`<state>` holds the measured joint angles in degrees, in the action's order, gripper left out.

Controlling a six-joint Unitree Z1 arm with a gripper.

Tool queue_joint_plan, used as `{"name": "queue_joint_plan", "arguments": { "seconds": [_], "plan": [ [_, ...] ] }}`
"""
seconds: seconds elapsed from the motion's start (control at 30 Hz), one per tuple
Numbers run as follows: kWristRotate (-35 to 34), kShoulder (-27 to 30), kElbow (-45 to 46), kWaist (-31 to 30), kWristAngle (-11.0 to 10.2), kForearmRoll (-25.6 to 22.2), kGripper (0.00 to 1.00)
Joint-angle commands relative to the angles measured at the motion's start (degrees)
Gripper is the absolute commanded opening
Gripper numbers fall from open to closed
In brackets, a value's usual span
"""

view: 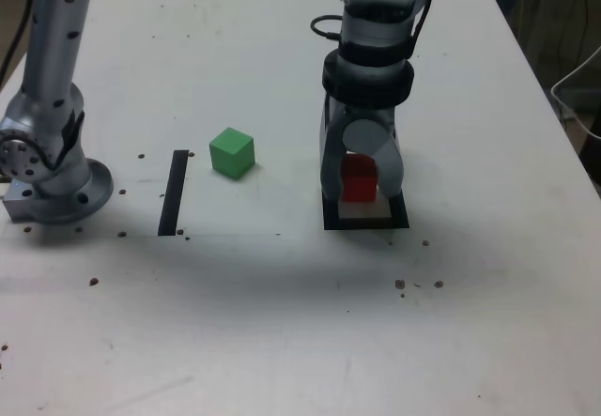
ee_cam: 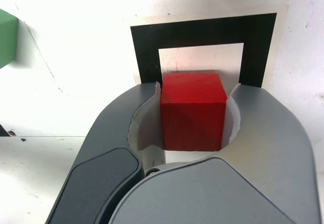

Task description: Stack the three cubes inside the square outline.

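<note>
ext. view: arm comes down from the top centre of the frame, gripper (view: pixel 362 186) pointing down over the square outline (view: pixel 366 221), which sits right of centre on the white worktop (view: pixel 282 322). red cube (view: pixel 358 177) is between the fingers (view: pixel 331 167), clenched on its two sides. cube is over the white centre of the outline; can't tell from either view whether its underside touches the worktop or hangs just above.

wrist view: red cube (ee_cam: pixel 193 110) fills the gap between the two grey fingers (ee_cam: pixel 124 118), both pressed to its side faces. black frame of the square outline (ee_cam: pixel 202 32) shows beyond the cube, in the upper middle of the frame; cube reads as roughly centred on the white inner patch.

green cube (view: pixel 232 152) lies alone on the worktop, left of centre in the ext. view, well apart from the gripper; only its edge shows at the far left of the wrist frame (ee_cam: pixel 7 37). straight black strip (view: pixel 174 193) lies just left of the green cube, not touching. second arm base (view: pixel 52 167) at far left of frame. small dark specks scattered on the worktop.
</note>
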<state>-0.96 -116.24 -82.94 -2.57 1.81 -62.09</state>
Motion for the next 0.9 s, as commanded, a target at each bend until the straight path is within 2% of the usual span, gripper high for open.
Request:
{"name": "queue_joint_plan", "arguments": {
  "seconds": [0.0,0.2,0.33,0.43,0.63,0.87],
  "plan": [
    [0.27,-0.30,0.00,0.02,0.15,0.11,0.47],
    [0.88,-0.39,0.30,0.02,0.28,0.55,0.68],
    [0.96,-0.46,0.88,0.02,0.57,0.74,0.88],
    [0.84,-0.49,1.06,0.02,0.44,0.74,0.98],
    [0.76,-0.49,0.62,0.02,-0.73,0.83,0.99],
    [0.81,-0.48,0.33,0.02,-0.93,0.88,0.99]
  ]
}}
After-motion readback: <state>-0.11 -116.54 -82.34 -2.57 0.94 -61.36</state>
